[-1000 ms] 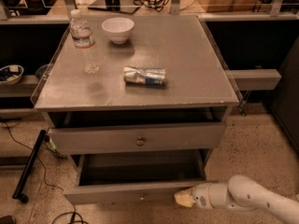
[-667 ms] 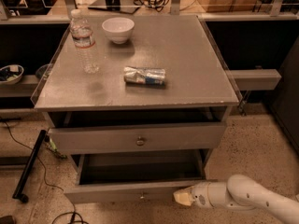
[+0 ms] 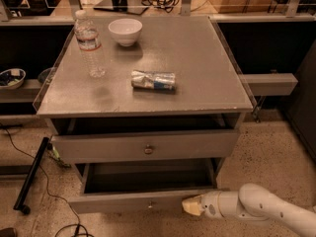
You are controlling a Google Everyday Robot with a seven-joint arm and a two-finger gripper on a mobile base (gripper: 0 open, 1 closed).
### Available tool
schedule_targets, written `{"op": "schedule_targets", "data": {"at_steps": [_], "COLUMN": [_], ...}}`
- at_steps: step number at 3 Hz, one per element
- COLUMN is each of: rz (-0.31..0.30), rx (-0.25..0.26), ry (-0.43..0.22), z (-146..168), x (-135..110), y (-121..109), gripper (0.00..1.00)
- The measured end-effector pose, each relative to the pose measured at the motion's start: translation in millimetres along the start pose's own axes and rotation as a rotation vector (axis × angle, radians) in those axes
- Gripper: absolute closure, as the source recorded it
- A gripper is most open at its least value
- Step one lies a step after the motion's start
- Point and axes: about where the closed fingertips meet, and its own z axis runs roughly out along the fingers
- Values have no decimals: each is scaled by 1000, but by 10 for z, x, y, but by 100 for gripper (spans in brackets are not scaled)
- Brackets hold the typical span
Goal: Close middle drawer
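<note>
The middle drawer (image 3: 123,201) is the lower grey drawer. It is pulled well out, its bare floor shows, and its low flat front has a small round knob (image 3: 150,204). My gripper (image 3: 190,206) comes in from the lower right on a white arm (image 3: 261,211). Its cream tip is against the right part of that drawer's front, just right of the knob. Above it, the taller-fronted top drawer (image 3: 145,146) with a brass-coloured knob (image 3: 148,149) stands slightly open.
On the cabinet top (image 3: 197,63) are a water bottle (image 3: 90,43), a white bowl (image 3: 125,31) and a crumpled can (image 3: 153,80). A black pole (image 3: 30,174) and cables lie on the floor to the left. A grey shelf (image 3: 269,83) sticks out at the right.
My gripper has edged slightly left and inward against the drawer front. The middle drawer has moved in only a little, if at all.
</note>
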Motion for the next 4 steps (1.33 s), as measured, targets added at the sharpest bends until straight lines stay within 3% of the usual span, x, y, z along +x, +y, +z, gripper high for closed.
{"op": "schedule_targets", "data": {"at_steps": [2, 4], "rz": [20, 0], "rx": [-2, 1], "ry": [-33, -79], "z": [71, 206], "x": [-39, -332], "y": [-13, -46], "gripper": [100, 100]}}
